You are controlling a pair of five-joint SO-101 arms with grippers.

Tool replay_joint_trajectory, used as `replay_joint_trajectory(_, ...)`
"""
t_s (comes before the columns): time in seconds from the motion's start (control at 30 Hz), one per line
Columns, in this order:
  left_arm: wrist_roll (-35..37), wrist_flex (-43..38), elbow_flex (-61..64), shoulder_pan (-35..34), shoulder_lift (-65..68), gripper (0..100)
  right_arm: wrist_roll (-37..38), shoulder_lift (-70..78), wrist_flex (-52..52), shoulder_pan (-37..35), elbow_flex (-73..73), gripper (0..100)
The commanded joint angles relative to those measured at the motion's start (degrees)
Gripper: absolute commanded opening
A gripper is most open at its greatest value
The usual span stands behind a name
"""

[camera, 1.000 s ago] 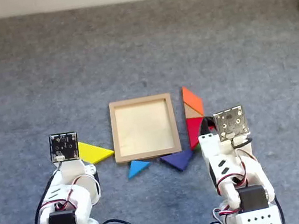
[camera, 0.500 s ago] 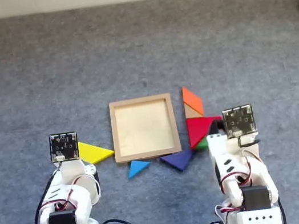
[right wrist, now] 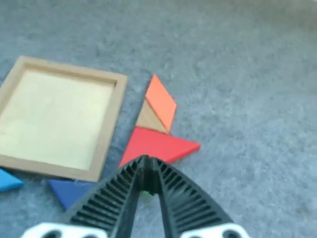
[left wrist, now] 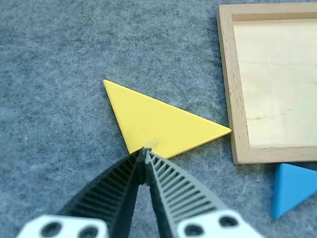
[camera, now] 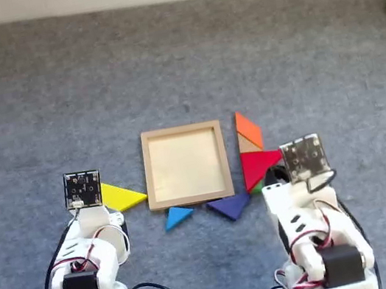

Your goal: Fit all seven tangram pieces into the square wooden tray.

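Tangram pieces (camera: 248, 129) are lying around the empty square wooden tray (camera: 179, 129) mid-table, with the left gripper (left wrist: 144, 151) hovering pinched shut at the yellow triangle (left wrist: 158, 121) and the right gripper (right wrist: 144, 159) likewise by the red triangle (right wrist: 158, 145), each probably needing to open before gripping squarely.

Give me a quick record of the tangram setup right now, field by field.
tray: empty
left of tray: yellow triangle, tip at the rim
near edge: light blue triangle, dark blue triangle
right of tray: orange parallelogram, tan triangle, red triangle, green piece half hidden
left end effector: shut, at yellow triangle
right end effector: shut, at red triangle
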Motion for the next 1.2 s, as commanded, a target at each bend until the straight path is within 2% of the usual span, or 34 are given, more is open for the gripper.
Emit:
replay_joint_trajectory(0.0,-0.44,0.44,1.27,0.48,-1.36,1,0.18,13.32,0.13,-1.71,-8.48,1.0)
replay_joint_trajectory(0.17,-0.44,0.44,1.27,0.48,-1.36,1,-1.14,33.27,0.13,-2.68,-19.91,6.7)
replay_joint_trajectory(0.37,-0.44,0.44,1.27,0.48,-1.36,1,-19.6,50.33,0.13,-2.68,-30.02,26.7)
replay_joint_trajectory(0.47,-0.44,0.44,1.27,0.48,-1.36,1,-24.79,56.22,-0.13,-2.68,-32.57,32.0)
replay_joint_trajectory(0.73,-0.44,0.44,1.27,0.48,-1.36,1,-26.11,69.67,-0.31,-10.42,-34.07,32.4)
replay_joint_trajectory(0.83,-0.44,0.44,1.27,0.48,-1.36,1,-26.11,74.59,-3.82,-12.44,-34.15,32.4)
replay_joint_trajectory(1.17,-0.44,0.44,1.27,0.48,-1.36,1,-25.76,85.49,-15.25,-8.22,-34.15,32.4)
